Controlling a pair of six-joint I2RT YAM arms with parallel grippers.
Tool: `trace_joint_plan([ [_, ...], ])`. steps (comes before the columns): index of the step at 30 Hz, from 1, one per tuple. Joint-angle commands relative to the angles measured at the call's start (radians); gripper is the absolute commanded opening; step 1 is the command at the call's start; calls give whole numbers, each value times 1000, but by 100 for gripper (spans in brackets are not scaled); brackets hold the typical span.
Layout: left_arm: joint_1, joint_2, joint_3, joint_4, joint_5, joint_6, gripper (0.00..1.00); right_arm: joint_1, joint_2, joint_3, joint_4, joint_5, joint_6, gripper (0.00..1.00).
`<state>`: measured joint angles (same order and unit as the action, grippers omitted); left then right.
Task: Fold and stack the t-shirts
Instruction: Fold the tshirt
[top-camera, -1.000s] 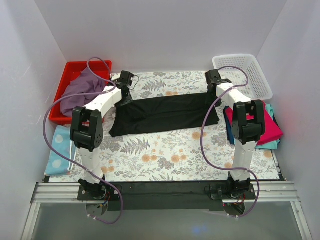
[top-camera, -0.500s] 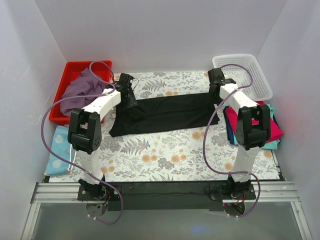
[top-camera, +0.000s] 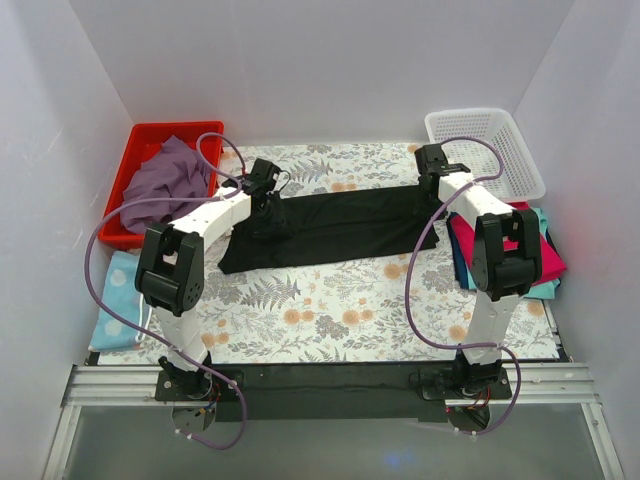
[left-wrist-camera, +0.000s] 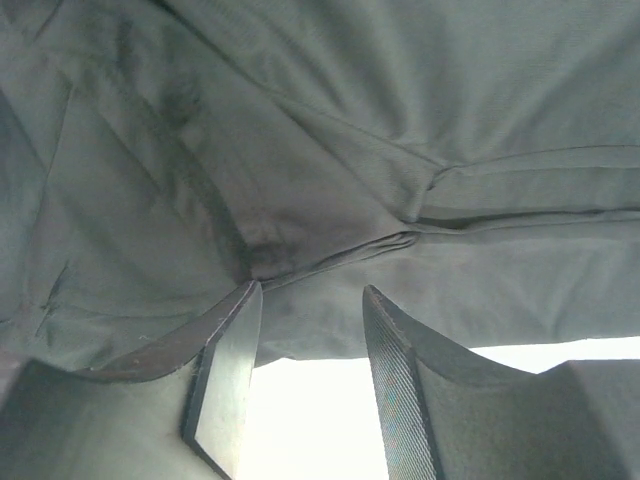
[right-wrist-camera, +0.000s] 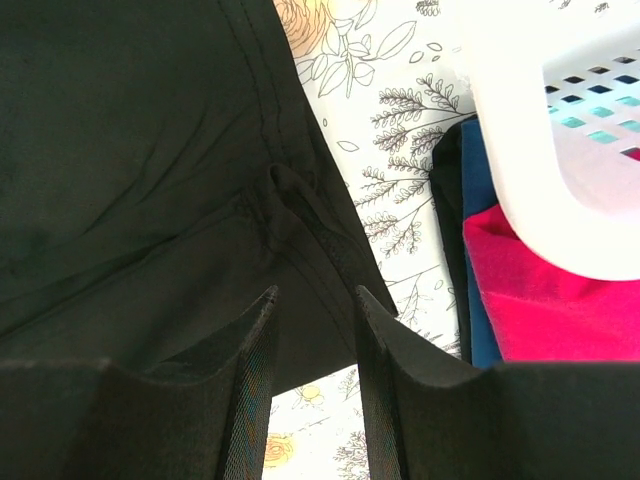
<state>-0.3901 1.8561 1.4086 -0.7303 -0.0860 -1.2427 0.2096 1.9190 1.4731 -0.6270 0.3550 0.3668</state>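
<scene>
Floral table cover (top-camera: 330, 320) carries the black t-shirt (top-camera: 330, 225), laid out as a long flat band between the two arms. Behind and outboard of the left gripper (left-wrist-camera: 305, 290), a dusty purple t-shirt (top-camera: 160, 180) lies heaped in a red bin (top-camera: 140, 132). Just outboard of the right gripper (right-wrist-camera: 312, 292) sits a stack topped by a magenta-pink t-shirt (top-camera: 548, 258), with a teal t-shirt (top-camera: 541, 216) and a dark blue t-shirt (right-wrist-camera: 478, 250) showing at its edges, beside a white basket (top-camera: 470, 113). Both grippers stand over the black shirt, one near each end, fingers parted and nothing pinched between them. Directly ahead of the left tips a creased fold (left-wrist-camera: 330, 250) runs across the cloth; a raised hem ridge (right-wrist-camera: 285, 195) sits just ahead of the right tips. The fabric looks light, limp and easily rucked, likely to sag and drag unless taken at both ends together, and those doubled ridges seem the surest holds
</scene>
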Motion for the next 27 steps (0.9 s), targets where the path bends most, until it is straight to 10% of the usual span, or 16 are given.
trace_joint_plan([
  [1, -3, -34, -11, 2, -27, -23, 43, 1, -51, -19, 9, -4, 1, 41],
  [27, -4, 48, -7, 20, -73, 11, 0, -1, -45, -26, 9, 15, -6, 40],
])
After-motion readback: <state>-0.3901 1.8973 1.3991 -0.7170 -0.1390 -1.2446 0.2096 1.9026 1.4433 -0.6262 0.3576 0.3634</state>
